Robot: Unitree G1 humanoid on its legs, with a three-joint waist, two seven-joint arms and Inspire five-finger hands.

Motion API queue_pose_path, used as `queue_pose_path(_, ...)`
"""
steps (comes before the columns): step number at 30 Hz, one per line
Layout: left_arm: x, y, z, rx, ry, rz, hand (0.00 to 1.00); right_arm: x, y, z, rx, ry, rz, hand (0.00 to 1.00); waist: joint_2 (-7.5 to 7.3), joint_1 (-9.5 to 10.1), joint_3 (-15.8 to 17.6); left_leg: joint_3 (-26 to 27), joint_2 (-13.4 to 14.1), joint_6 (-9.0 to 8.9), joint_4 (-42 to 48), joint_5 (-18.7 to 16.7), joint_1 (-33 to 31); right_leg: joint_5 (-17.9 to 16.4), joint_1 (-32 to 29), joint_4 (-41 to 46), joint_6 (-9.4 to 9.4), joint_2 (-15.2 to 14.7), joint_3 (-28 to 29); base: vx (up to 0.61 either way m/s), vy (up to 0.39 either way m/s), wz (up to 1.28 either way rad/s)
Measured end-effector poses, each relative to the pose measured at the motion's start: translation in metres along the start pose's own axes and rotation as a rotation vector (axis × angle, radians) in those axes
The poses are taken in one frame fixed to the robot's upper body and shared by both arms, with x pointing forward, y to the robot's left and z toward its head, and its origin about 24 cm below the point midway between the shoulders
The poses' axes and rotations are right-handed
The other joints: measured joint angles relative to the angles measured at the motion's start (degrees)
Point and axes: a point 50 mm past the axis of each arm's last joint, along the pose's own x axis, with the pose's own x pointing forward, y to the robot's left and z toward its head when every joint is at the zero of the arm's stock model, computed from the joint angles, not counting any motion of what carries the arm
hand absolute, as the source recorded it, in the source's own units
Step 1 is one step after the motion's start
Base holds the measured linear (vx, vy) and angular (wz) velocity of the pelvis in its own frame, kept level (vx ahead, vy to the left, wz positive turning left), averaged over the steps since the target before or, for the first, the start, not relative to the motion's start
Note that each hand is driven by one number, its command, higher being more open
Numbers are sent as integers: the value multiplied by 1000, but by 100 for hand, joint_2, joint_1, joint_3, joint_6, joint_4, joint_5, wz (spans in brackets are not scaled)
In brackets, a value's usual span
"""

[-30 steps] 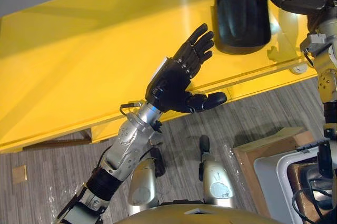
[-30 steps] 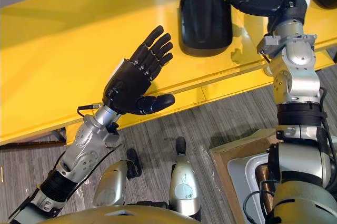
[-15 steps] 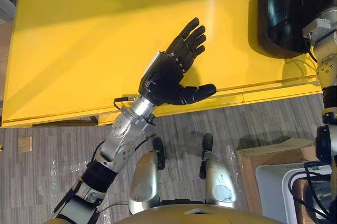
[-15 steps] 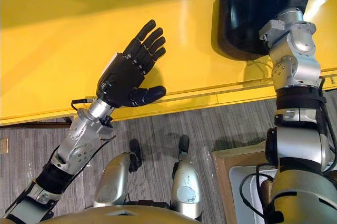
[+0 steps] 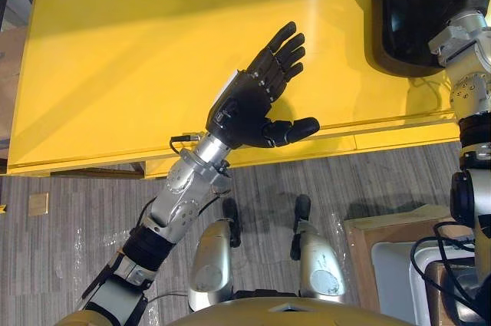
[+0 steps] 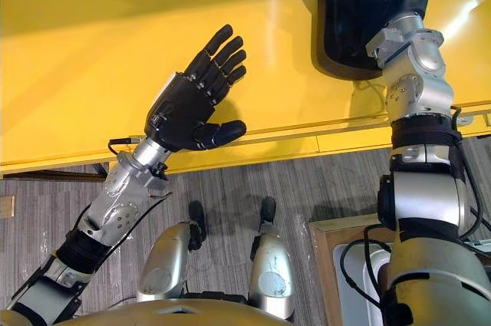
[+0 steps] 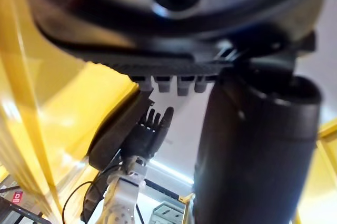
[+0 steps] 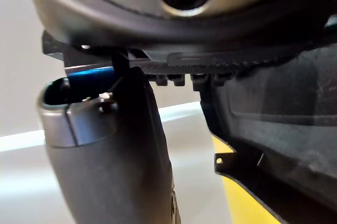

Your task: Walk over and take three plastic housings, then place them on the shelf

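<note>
A glossy black plastic housing with a rounded outline (image 6: 345, 34) is seen lying flat on the broad yellow shelf surface (image 5: 138, 57), towards its far right part and set back from the front edge. The dark right hand (image 7: 146, 134) is placed against this housing at its far end, with the silver-grey arm reaching in over the shelf edge. In the left wrist view its fingers (image 7: 154, 120) are shown straight and laid along the housing rather than curled round it. In the right wrist view the thumb (image 8: 105, 150) is seen standing apart from the housing's black wall, with a pale gap between them. The dark left hand (image 5: 249, 107) is held above the middle of the shelf, near its front edge, spread wide with straight fingers and the thumb stretched out sideways; nothing is held in it, and it is well apart from the housing. Below the shelf edge a grey wood-grain floor (image 5: 92, 211) is visible, and a brown box (image 5: 368, 226) stands on it at the lower right.
</note>
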Motion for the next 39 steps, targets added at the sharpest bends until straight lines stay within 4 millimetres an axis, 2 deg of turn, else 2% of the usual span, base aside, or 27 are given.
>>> queue_pose_path(3, 0, 1, 1, -2, -4, -1, 100, 6, 11, 9, -12, -17, 60, 100, 0, 13, 0, -29, -28, 4, -67, 60, 6, 1, -16, 0, -1, -19, -35, 15, -8, 7)
queue_pose_path(9, -1, 5, 5, -8, -22, 17, 100, 12, 18, 16, -10, -27, 108, 100, 1, 51, 0, -76, -52, 9, -63, 74, -8, 2, -1, 1, -3, -34, -70, -12, 1, 4)
queue_pose_path(18, -5, 12, 0, -14, 6, 40, 100, 11, 19, 6, 6, 24, 176, 100, 5, 28, 1, -118, -51, 15, -45, 78, -39, 1, 17, 2, -5, -30, -113, -5, 0, 1)
queue_pose_path(39, 4, 26, 14, 44, -26, 31, 100, 5, 33, -8, -65, 131, 452, 100, 33, 43, -6, -151, -85, 13, -49, 95, -58, -1, 18, 2, -9, -29, -160, 0, 0, 0)
